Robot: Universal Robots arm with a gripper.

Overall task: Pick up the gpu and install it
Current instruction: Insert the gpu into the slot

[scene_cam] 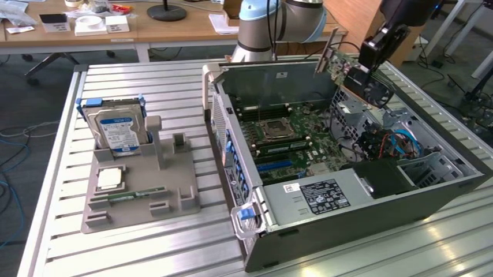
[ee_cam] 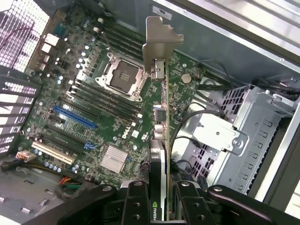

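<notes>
The gpu point(scene_cam: 348, 70), a green card with a black fan block and a silver end bracket, hangs tilted above the open computer case point(scene_cam: 362, 225), over its far right corner in the exterior view. My gripper point(scene_cam: 375, 51) is shut on it from above. In the wrist view the gpu point(ee_cam: 161, 136) appears edge-on, its silver bracket point(ee_cam: 159, 44) pointing away, and my gripper point(ee_cam: 161, 208) clamps it between two black fingers point(ee_cam: 136, 204). Below it lies the green motherboard point(ee_cam: 93, 98) with a blue slot point(ee_cam: 75, 118) and the CPU socket point(ee_cam: 123, 75).
A grey holder tray point(scene_cam: 173, 199) on the slatted table at the exterior view's left carries a hard drive point(scene_cam: 115, 130), a RAM stick point(scene_cam: 135, 194) and a chip point(scene_cam: 110, 179). Inside the case are a power supply point(scene_cam: 324, 196), a metal drive cage point(ee_cam: 243, 136) and cables point(scene_cam: 393, 144).
</notes>
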